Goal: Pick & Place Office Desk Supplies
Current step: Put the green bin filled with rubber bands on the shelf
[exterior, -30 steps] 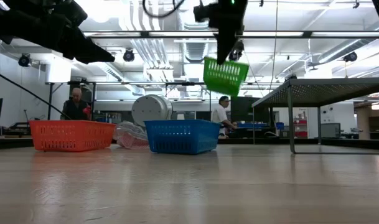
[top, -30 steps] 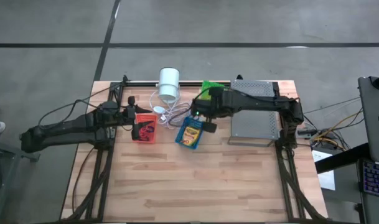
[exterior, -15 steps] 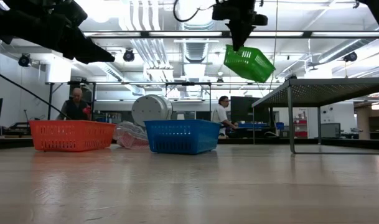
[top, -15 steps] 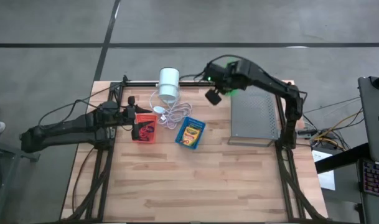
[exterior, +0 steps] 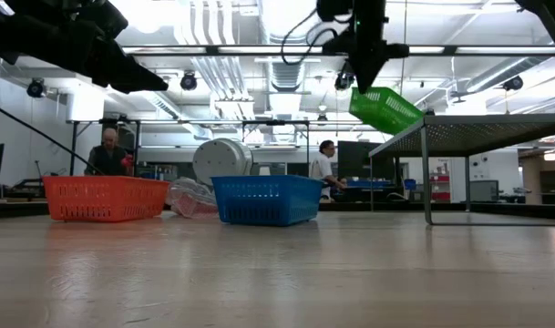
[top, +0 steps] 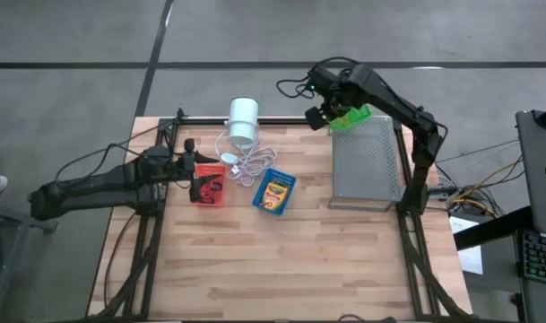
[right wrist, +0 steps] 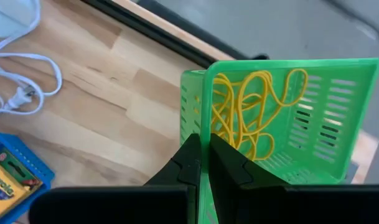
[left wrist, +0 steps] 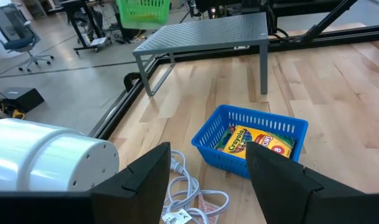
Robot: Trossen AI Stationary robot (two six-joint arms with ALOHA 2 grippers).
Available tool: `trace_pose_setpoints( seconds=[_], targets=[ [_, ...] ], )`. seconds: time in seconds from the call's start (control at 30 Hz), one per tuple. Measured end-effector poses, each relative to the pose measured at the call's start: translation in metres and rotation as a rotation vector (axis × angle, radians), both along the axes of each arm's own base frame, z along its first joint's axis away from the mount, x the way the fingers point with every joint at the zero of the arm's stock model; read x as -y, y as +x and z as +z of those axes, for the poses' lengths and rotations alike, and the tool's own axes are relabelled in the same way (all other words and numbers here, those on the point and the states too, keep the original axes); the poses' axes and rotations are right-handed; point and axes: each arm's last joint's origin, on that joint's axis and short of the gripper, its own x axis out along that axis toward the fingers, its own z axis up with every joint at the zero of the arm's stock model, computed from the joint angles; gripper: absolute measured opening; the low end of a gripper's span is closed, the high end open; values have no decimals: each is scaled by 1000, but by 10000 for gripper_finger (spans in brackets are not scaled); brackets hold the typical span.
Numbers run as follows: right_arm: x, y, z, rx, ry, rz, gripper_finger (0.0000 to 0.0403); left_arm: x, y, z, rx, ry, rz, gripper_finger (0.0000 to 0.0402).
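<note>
The green basket [exterior: 385, 107], yellow bands inside, hangs tilted over the grey tray's [top: 367, 161] far corner, right gripper [right wrist: 203, 163] pinched on its wall; I'd level it, probably, before lowering; left gripper [left wrist: 208, 180] waits wide.

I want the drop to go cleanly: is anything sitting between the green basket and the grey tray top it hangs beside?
Nothing visible. The right gripper holds the green basket tilted at the far corner of the grey perforated tray, whose visible top is bare.
</note>
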Motion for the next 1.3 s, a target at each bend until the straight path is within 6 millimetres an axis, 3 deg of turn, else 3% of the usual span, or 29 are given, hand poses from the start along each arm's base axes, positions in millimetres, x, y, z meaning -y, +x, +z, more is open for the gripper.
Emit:
trace_pose_setpoints(
  seconds=[0.33,0.63,0.97,1.3],
  targets=[
    [20,-20,-10,47,108,-155,13,0,0,0,0,0,0,212],
    [6,-38,-11,92,187,-226,13,0,0,0,0,0,0,213],
    [-14,-65,-27,54,233,-340,13,0,0,0,0,0,1,212],
    [-12,-64,-37,45,220,-374,13,0,0,0,0,0,1,212]
  ],
)
